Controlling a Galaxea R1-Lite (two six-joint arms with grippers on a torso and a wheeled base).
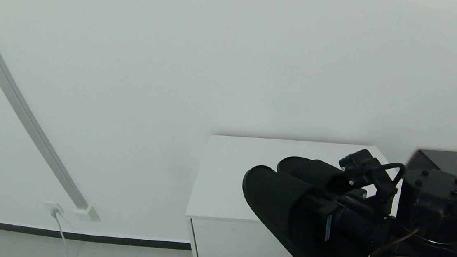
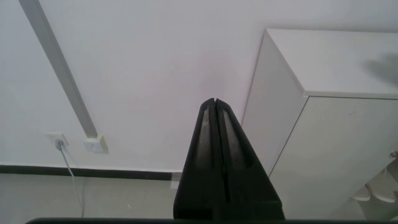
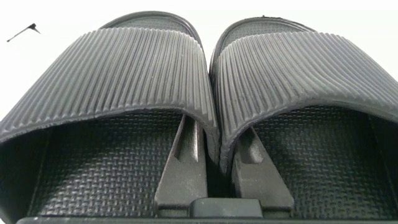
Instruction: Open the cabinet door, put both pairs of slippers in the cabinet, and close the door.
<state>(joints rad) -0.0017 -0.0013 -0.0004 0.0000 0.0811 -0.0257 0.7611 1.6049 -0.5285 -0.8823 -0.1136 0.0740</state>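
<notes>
Right gripper clamps both slippers by inner walls, toes pointing toward wall, near cabinet front right corner. Left gripper pressed closed, empty, off cabinet's left side.

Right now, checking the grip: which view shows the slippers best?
The right wrist view: both slippers side by side, fingers pinching their adjoining walls. The head view shows them sideways, from outside. The left wrist view faces the cabinet.

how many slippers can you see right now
2: one black slipper nearer, the other slipper behind it, both held by the right gripper before the white cabinet. A second pair may be hidden.
</notes>
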